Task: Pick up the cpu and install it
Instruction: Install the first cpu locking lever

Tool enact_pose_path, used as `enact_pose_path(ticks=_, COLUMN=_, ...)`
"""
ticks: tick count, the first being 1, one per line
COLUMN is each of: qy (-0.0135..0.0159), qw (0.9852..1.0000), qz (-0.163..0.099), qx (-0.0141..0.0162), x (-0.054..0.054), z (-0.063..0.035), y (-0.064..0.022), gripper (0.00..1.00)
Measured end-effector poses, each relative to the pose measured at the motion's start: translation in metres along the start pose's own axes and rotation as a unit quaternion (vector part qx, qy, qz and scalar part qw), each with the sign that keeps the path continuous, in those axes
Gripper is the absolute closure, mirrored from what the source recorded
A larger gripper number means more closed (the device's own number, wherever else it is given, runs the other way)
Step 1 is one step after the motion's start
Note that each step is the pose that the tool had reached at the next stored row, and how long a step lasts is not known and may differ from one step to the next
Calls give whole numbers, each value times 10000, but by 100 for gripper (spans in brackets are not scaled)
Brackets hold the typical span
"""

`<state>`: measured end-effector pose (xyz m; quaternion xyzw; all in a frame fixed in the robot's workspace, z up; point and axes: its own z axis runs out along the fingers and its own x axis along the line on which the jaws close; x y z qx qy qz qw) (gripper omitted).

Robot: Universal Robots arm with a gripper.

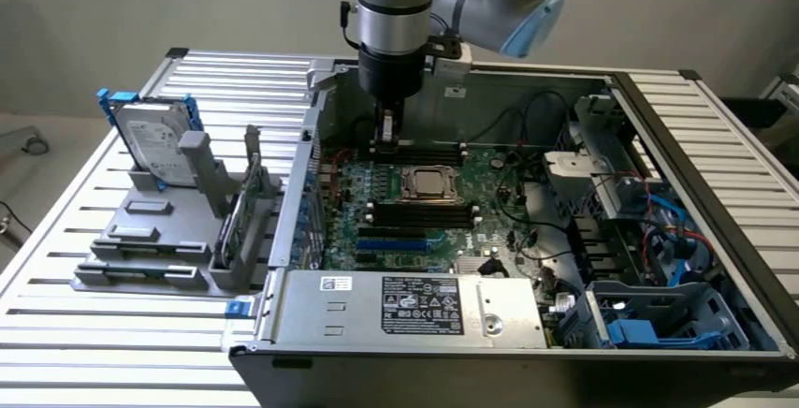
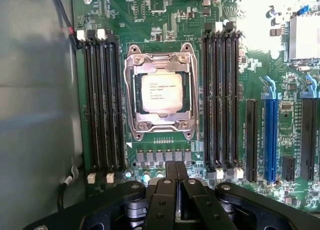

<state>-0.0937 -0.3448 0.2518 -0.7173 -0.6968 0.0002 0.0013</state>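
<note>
arm upright, closed fingers (image 2: 175, 172) empty off to one side of the seated cpu (image 2: 161, 92).

Unreadable small print on cpu (image 2: 161, 92) and power-supply label (image 1: 422, 301).

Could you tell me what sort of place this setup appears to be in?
Most likely a robotics lab or test bench for computer assembly: an open computer case lies on a slatted aluminium table, a grey parts fixture holds a hard drive, and the cpu sits in the motherboard socket.
</note>
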Motion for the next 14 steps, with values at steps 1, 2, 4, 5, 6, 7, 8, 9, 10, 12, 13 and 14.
enact_pose_path(ticks=1, qy=-12, qw=10000, qz=-68, qx=-1, x=0, z=0, y=0, gripper=89)
enact_pose_path(ticks=2, qy=-26, qw=9999, qz=-137, qx=-3, x=0, z=1, y=0, gripper=89)
enact_pose_path(ticks=4, qy=-55, qw=9996, qz=-272, qx=-6, x=0, z=2, y=0, gripper=89)
enact_pose_path(ticks=5, qy=-70, qw=9994, qz=-341, qx=-8, x=0, z=2, y=0, gripper=89)
enact_pose_path(ticks=6, qy=-83, qw=9991, qz=-413, qx=-11, x=0, z=2, y=0, gripper=89)
enact_pose_path(ticks=7, qy=-95, qw=9988, qz=-474, qx=-13, x=0, z=2, y=0, gripper=89)
enact_pose_path(ticks=8, qy=-106, qw=9987, qz=-508, qx=-14, x=1, z=2, y=0, gripper=89)
enact_pose_path(ticks=9, qy=-109, qw=9986, qz=-511, qx=-16, x=0, z=2, y=0, gripper=89)
enact_pose_path(ticks=10, qy=-110, qw=9986, qz=-511, qx=-16, x=0, z=2, y=0, gripper=89)
enact_pose_path(ticks=12, qy=-99, qw=9986, qz=-511, qx=-16, x=1, z=2, y=0, gripper=89)
enact_pose_path(ticks=13, qy=-98, qw=9986, qz=-510, qx=-16, x=1, z=2, y=0, gripper=89)
enact_pose_path(ticks=14, qy=-97, qw=9986, qz=-510, qx=-16, x=1, z=2, y=0, gripper=89)
